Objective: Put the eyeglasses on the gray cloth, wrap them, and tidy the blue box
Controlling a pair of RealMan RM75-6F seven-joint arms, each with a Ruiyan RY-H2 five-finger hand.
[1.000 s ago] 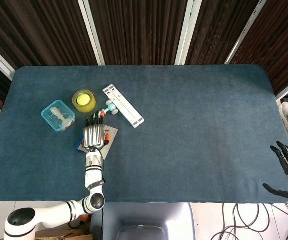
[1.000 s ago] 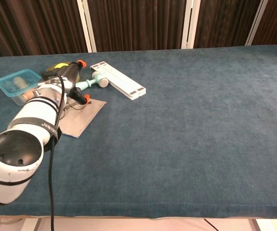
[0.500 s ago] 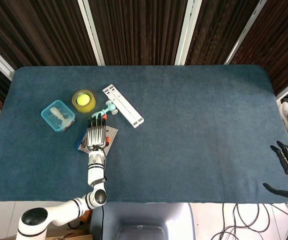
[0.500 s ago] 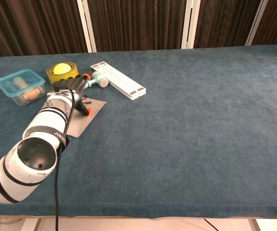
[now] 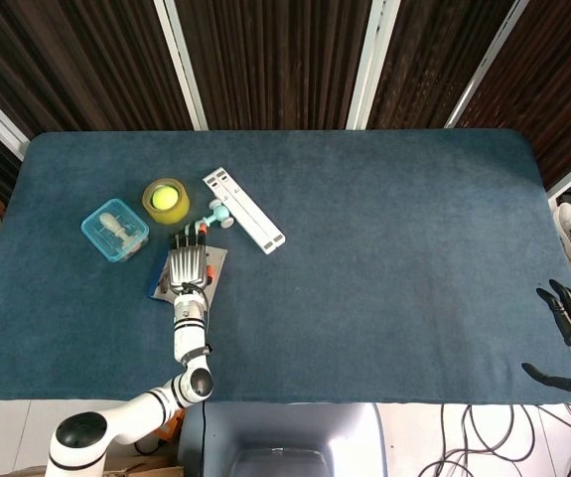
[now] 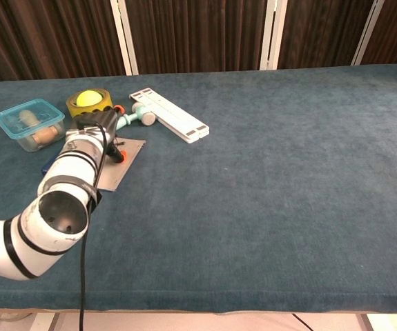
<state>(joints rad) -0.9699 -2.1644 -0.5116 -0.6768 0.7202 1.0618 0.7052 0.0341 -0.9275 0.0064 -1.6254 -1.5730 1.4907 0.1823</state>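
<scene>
Dark slatted panels with pale uprights close off the far side of the room, and before them a blue-green felt tabletop (image 5: 384,248) carries everything.

Nearest, off the right edge of the tabletop, the right hand (image 5: 568,328) hangs idle with its fingers apart and holding nothing. On the left, the left arm reaches forward from the near edge, and the left hand (image 5: 189,266) lies palm-down over the gray cloth (image 6: 119,171). Its fingers (image 5: 192,238) are stretched out flat and slightly spread. I cannot tell whether they hold anything beneath them. The eyeglasses are hidden under the hand; only hints of dark frame show at the wrist in the chest view, so their exact place on the cloth is uncertain. Just left of the cloth, a dark blue edge (image 5: 156,291) peeps out.

Further off stand the clear blue box (image 5: 114,230) with a pale item inside, the yellow tape roll (image 5: 166,200) holding a ball, a small teal-handled tool (image 5: 217,215) and a white slatted bar (image 5: 243,210).

The likely risk is that pressing down flat could bend the frames, or dragging the hand could pull the cloth askew and bunch it before any fold. A wide sweep could also knock the teal tool, which lies just beyond the fingertips.
</scene>
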